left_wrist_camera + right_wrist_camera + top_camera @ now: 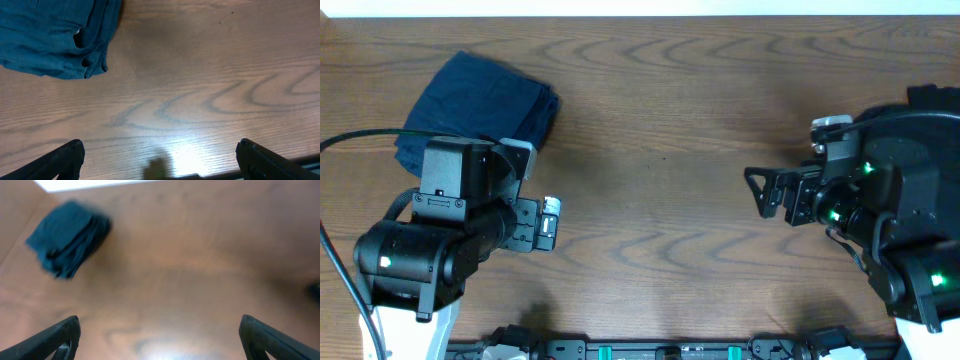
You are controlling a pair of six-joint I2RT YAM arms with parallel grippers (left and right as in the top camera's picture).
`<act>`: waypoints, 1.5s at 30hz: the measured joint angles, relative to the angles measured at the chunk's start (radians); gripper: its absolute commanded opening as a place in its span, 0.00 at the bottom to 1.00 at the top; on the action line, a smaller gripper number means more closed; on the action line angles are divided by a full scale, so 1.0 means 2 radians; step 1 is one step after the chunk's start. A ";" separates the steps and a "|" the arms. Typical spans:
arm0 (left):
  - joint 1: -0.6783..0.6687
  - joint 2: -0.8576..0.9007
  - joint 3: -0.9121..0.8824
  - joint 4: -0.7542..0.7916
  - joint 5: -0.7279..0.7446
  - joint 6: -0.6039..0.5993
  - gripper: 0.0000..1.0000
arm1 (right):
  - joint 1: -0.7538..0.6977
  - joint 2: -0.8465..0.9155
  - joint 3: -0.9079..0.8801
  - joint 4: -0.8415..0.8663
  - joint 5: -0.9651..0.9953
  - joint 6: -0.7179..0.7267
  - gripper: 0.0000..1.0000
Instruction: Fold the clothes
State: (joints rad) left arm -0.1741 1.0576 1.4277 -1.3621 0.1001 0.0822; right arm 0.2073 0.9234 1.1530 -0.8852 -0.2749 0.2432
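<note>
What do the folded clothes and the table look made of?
Clothes: woven cloth, likely denim or similar, dark navy, matte; stitched hems and soft stacked folds show in the left wrist view. Table: wood or wood-look laminate, cannot tell which; brown with grain loops, semi-gloss, with a light glare on it.
</note>
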 measured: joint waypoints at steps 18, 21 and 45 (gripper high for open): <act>0.000 0.001 0.000 0.000 -0.001 0.000 0.98 | -0.071 -0.330 -0.372 0.288 0.065 -0.109 0.99; 0.000 0.000 0.000 0.000 -0.001 0.000 0.98 | -0.082 -0.382 -0.431 0.311 0.068 -0.111 0.99; 0.000 0.000 0.000 0.000 -0.001 0.000 0.98 | -0.082 -0.456 -0.572 0.414 0.059 -0.113 0.99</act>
State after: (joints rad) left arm -0.1741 1.0584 1.4273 -1.3621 0.0975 0.0822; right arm 0.0425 0.0120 0.0093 -0.0574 -0.1574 0.0170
